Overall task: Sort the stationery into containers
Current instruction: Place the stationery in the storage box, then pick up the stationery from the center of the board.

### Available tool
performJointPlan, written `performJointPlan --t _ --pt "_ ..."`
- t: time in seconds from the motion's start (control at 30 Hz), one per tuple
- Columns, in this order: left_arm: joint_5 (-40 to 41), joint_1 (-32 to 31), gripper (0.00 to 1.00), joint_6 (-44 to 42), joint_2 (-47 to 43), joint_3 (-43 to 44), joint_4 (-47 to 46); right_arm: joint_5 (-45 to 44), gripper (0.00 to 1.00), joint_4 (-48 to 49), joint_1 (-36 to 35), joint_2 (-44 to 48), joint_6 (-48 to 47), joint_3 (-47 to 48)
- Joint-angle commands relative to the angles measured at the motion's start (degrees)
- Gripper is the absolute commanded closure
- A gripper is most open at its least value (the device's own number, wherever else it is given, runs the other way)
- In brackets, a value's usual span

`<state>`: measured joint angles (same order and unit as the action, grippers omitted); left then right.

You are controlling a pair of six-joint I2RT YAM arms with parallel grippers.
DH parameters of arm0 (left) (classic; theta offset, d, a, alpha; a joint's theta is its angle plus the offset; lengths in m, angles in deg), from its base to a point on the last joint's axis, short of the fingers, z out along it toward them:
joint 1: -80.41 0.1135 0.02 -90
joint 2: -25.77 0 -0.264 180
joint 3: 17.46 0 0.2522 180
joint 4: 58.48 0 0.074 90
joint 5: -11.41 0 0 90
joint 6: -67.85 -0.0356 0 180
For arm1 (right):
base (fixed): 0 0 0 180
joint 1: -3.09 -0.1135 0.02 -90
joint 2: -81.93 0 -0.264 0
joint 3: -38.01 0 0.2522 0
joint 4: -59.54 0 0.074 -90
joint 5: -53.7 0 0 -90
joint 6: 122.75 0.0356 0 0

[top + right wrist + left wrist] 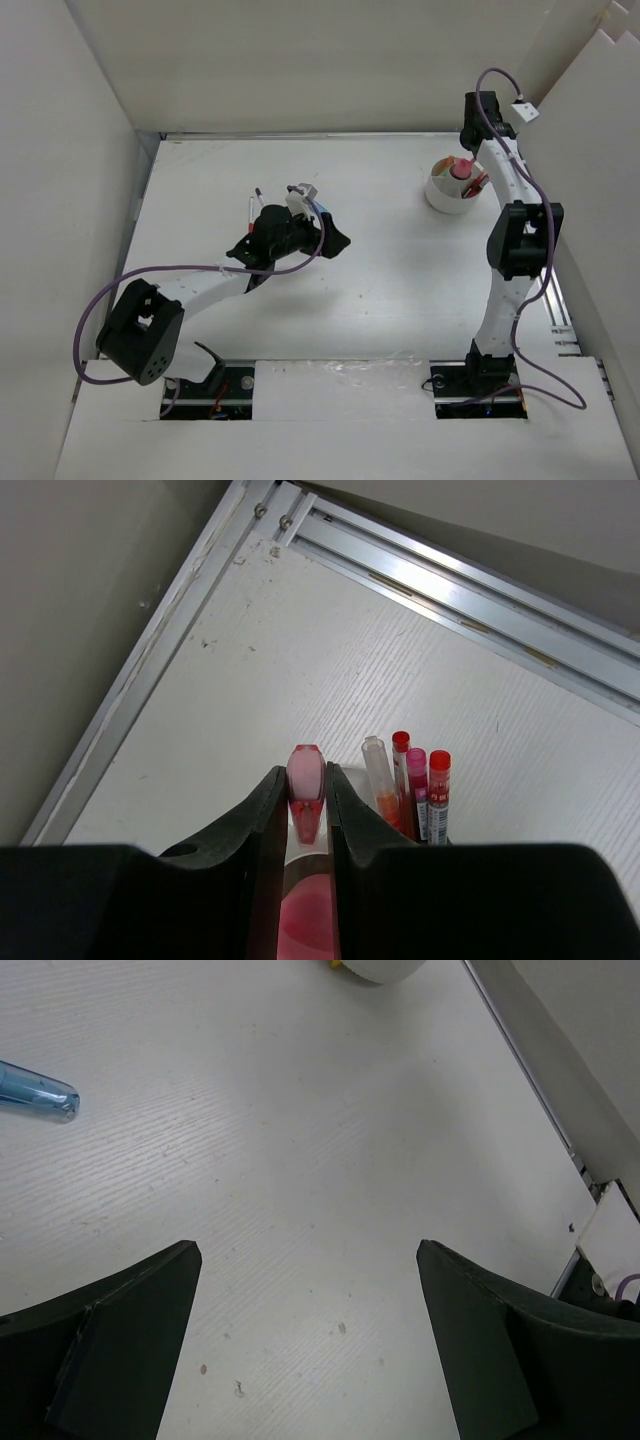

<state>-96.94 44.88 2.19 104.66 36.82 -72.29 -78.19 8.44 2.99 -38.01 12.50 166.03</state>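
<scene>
The right fingers [262,815] are pinched shut on a pink piece [304,780]. It stands up between them. They hold it at the white cup [445,195], which sits at about 2 o'clock on the table [380,280]. I cannot tell if the bottom of the pink piece is inside the cup. Red, pink and clear pens [415,790] stand in the cup, just beside the pink piece at its 3 o'clock.

The left fingers [140,1320] are spread wide with nothing between them, over bare table near the middle. In the left wrist view, a blue pen [35,1092] lies at 10 o'clock and the cup's edge peeks in at 12 o'clock. From above, a thin white pen [252,207] lies flat near the left fingers, at their 11 o'clock.
</scene>
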Motion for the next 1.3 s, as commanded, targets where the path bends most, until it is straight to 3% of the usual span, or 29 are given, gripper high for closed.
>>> performJointPlan --t 0.0,0.2,0.3,0.5,0.73,0.8,0.97,1.13,1.27 --pt "1.4 0.0 0.13 -0.3 -0.1 0.4 -0.4 -2.7 0.93 -0.1 -1.0 -1.3 -0.7 1.1" --pt "4.8 0.0 0.13 -0.3 0.4 0.4 1.2 -3.2 0.85 -0.1 -2.1 -1.3 -0.7 1.1" --pt "8.3 0.0 0.13 -0.3 0.9 0.9 2.0 -3.2 0.71 -0.1 -2.1 -1.3 -0.7 1.1" --pt "15.8 0.0 0.14 0.3 1.5 2.5 5.6 -2.1 0.54 1.0 -2.7 1.3 -0.2 -0.6" --pt "24.4 0.0 0.13 1.5 3.6 4.1 8.9 1.6 0.51 1.6 -3.9 9.9 2.8 -5.0" --pt "27.2 0.0 0.14 2.0 4.9 6.0 11.3 4.0 0.54 3.9 -5.4 14.3 4.5 -9.3" --pt "30.9 0.0 0.19 3.6 10.0 10.6 13.9 10.6 0.97 15.5 -11.3 30.0 5.3 -27.9" --pt "32.6 -0.5 0.28 4.7 16.3 17.0 16.9 16.9 1.00 20.8 -16.1 38.0 6.3 -39.7" --pt "32.6 -1.8 0.33 7.4 21.2 20.7 16.4 20.0 0.94 22.2 -17.6 42.5 7.6 -45.7"
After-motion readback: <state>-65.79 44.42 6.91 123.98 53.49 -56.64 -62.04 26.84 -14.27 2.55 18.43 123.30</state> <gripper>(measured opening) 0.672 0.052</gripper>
